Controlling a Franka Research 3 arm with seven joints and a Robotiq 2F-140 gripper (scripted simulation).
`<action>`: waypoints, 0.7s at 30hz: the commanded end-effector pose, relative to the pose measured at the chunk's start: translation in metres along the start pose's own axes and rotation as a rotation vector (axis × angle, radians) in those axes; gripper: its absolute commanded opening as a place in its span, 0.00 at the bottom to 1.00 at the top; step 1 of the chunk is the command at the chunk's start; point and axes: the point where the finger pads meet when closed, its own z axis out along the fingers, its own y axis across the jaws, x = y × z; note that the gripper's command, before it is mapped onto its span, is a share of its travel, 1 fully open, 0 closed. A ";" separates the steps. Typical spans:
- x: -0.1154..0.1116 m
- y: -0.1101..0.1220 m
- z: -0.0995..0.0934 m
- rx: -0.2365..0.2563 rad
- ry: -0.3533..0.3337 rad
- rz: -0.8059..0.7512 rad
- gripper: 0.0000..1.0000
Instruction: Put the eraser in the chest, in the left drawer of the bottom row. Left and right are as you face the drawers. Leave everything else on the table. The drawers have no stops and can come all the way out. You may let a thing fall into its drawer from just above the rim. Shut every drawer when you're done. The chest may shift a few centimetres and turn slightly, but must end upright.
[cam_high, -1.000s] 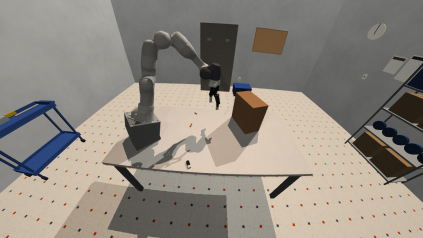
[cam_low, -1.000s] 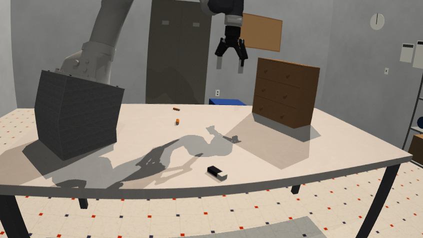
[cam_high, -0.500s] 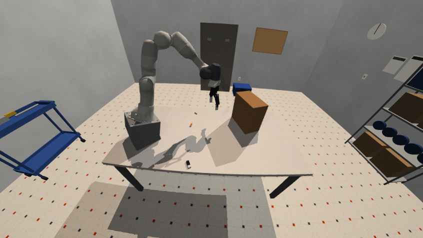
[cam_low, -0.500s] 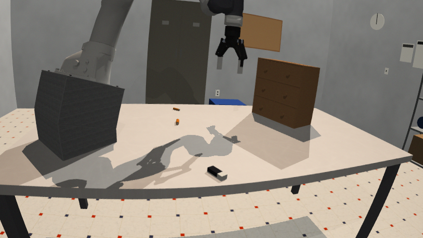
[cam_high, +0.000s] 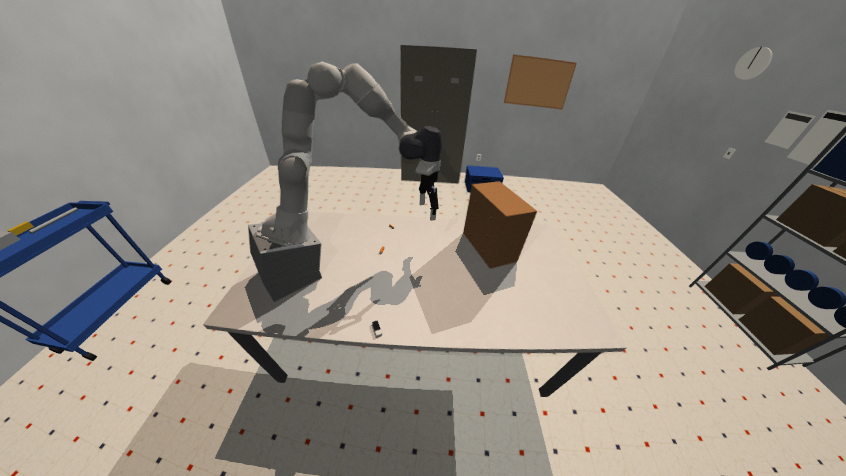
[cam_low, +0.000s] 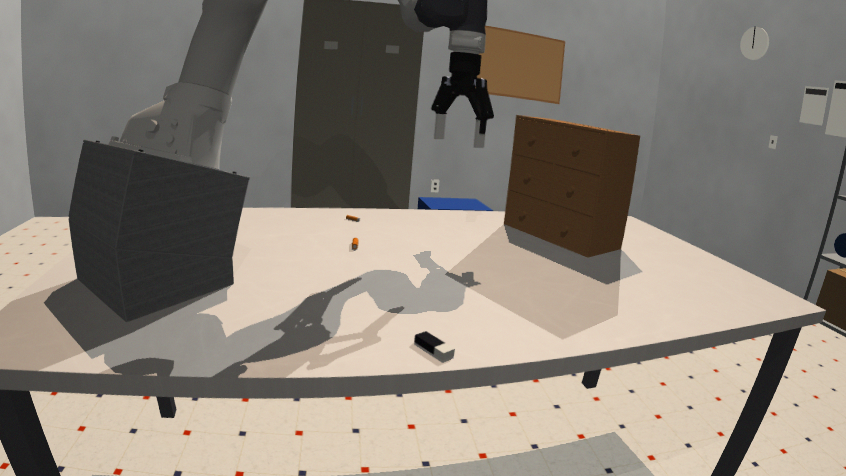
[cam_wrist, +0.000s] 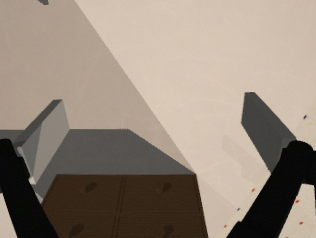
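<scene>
The eraser (cam_high: 376, 329) (cam_low: 434, 346), a black and white block, lies on the table near its front edge. The brown chest (cam_high: 502, 230) (cam_low: 550, 189) (cam_wrist: 145, 200) stands upright at the right, with three rows of two drawers. All its drawer fronts look shut, including the left drawer of the bottom row (cam_low: 530, 220). My gripper (cam_high: 427, 209) (cam_low: 459, 142) (cam_wrist: 153, 111) is open and empty, high above the table on the drawer side of the chest. The eraser is outside the wrist view. The insides of the drawers are hidden.
Two small orange and dark things (cam_high: 381, 249) (cam_high: 391, 226) (cam_low: 354, 243) (cam_low: 352, 218) lie on the table between the arm's base and the chest. The arm's dark base block (cam_high: 286, 269) (cam_low: 159, 236) stands at the table's left.
</scene>
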 end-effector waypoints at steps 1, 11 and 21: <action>0.000 0.002 0.002 -0.001 0.000 0.018 1.00; 0.000 0.002 0.002 -0.001 0.000 0.025 1.00; 0.000 0.002 0.002 -0.001 0.000 0.028 1.00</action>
